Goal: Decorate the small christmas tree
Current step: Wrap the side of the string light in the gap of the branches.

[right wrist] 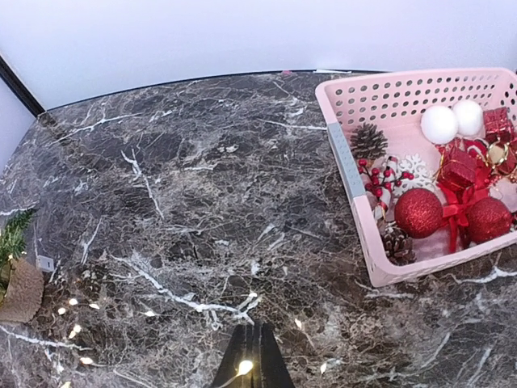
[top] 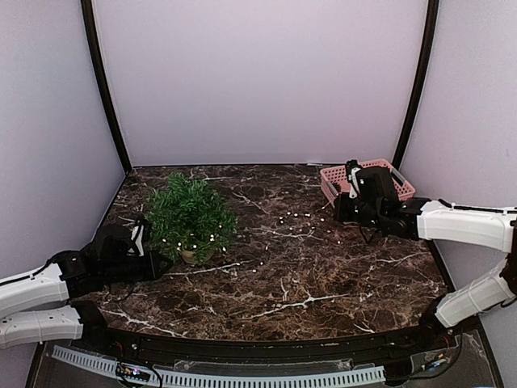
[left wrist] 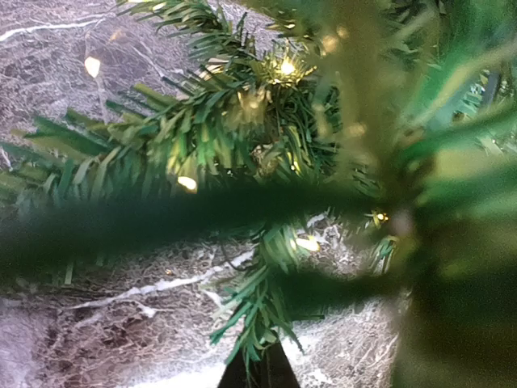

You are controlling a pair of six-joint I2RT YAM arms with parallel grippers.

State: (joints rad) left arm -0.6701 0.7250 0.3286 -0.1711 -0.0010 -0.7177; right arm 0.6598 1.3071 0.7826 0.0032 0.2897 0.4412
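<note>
Though a few small lights glow low in the tree [top: 191, 214], the job has only just begun. The tree stands in its brown pot [top: 191, 255] on the left side of the table [top: 323, 291]. I see no balls or bows on it.

Much of the light string [top: 292, 217] lies loose on the table. It runs from the tree toward the right side. The right pincer [right wrist: 252, 346] is closed, and one bulb glows right at its tip, so I think it pinches the string. The left pincer [left wrist: 260, 370] is low by the tree, in among the twigs. Its tips are together, but I cannot tell if a twig or wire is caught between them.

The pink basket [right wrist: 361, 222] sits at the far right of the table, well apart from the tree. In it lie red balls [right wrist: 418, 212], white balls [right wrist: 440, 124], pine cones [right wrist: 368, 139] and red gift boxes [right wrist: 459, 166]. As far as I can see, nothing from it hangs on the tree.

So a lot is left, I think. The loose string has to go round the tree, and then the things in the basket have to go on.

The table is dark brown stone with thin white lines, and it shines a bit. Pale walls [top: 258, 81] stand on three sides. A black pole [top: 103, 89] runs up each back corner.
</note>
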